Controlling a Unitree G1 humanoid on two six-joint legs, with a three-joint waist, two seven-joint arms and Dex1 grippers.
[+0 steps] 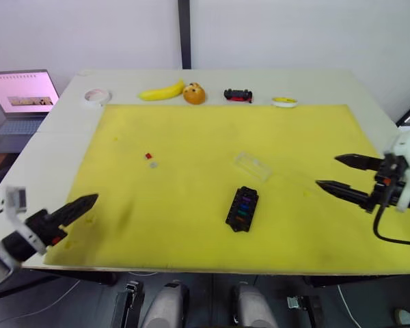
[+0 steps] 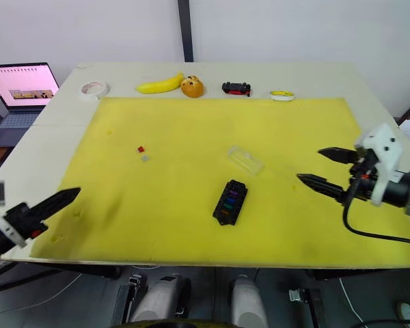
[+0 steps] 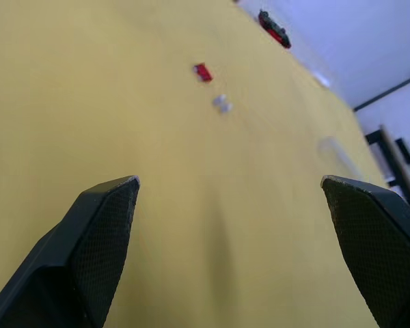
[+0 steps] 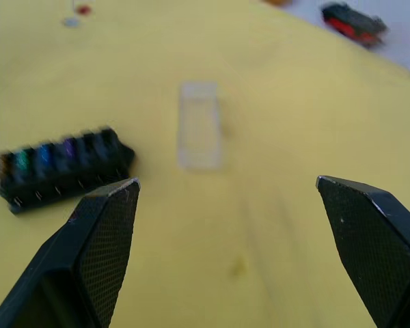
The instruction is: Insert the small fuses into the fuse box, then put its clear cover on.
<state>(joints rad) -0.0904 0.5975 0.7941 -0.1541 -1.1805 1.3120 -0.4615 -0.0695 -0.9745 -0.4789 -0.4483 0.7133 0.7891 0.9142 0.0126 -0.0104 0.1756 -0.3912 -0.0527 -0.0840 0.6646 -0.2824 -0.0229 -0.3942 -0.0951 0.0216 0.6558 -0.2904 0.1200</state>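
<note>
head views: the fuse box (image 1: 242,209) lies near the middle of the yellow mat (image 1: 191,225) on the surface, its long axis running from the near edge away and slightly toward the robot's right. several slots already carry coloured fuses, blue, purple and green among them. the clear cover (image 1: 252,166) lies just beyond the fuse box, apart from it, lying slantwise across the mat. a red fuse (image 1: 148,156) and a grey fuse (image 1: 154,164) sit loose, well to the left of the fuse box and a little farther away. the right end effector (image 1: 342,174) hangs to the right of the fuse box, fingers spread and empty, tips pointing toward it. the left end effector (image 1: 82,205) hangs far to the left of the fuse box by the mat's near corner.

left wrist view: its fingers (image 3: 106,225) stand wide apart with nothing between them; the red and grey fuses lie ahead, so this arm looks the nearer one for them.

right wrist view: the fuse box and clear cover lie ahead of the spread fingers; which slots are free is probably too blurred to tell.
</note>
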